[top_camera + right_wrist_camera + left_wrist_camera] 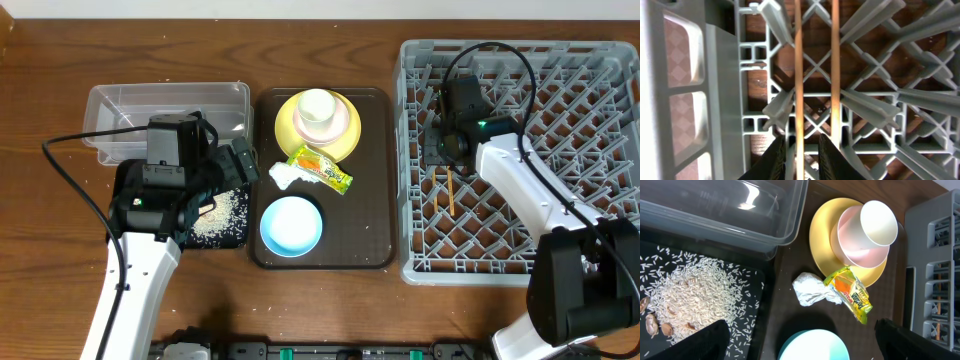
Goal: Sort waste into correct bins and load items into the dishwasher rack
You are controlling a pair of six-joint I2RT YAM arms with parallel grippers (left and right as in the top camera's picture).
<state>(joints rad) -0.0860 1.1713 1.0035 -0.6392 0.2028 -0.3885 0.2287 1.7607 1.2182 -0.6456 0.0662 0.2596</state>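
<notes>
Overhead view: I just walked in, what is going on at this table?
The right arm reaches into the large grey plastic dishwasher rack, where two thin wooden chopsticks lie across the lattice; its jaws stand slightly apart around one of them. The left arm hovers with jaws wide open and empty by the shallow black tray holding white rice grains. A yellow plate, light blue bowl, pale pink bowl, small white cup, crumpled white tissue and yellow-green snack wrapper sit on the brown serving tray.

Overhead looks straight down on my whole bench (60,60). My left wrist camera sees the yellow plate (821,240), which overhead also shows. My right wrist camera looks closely down into the rack (720,100).
</notes>
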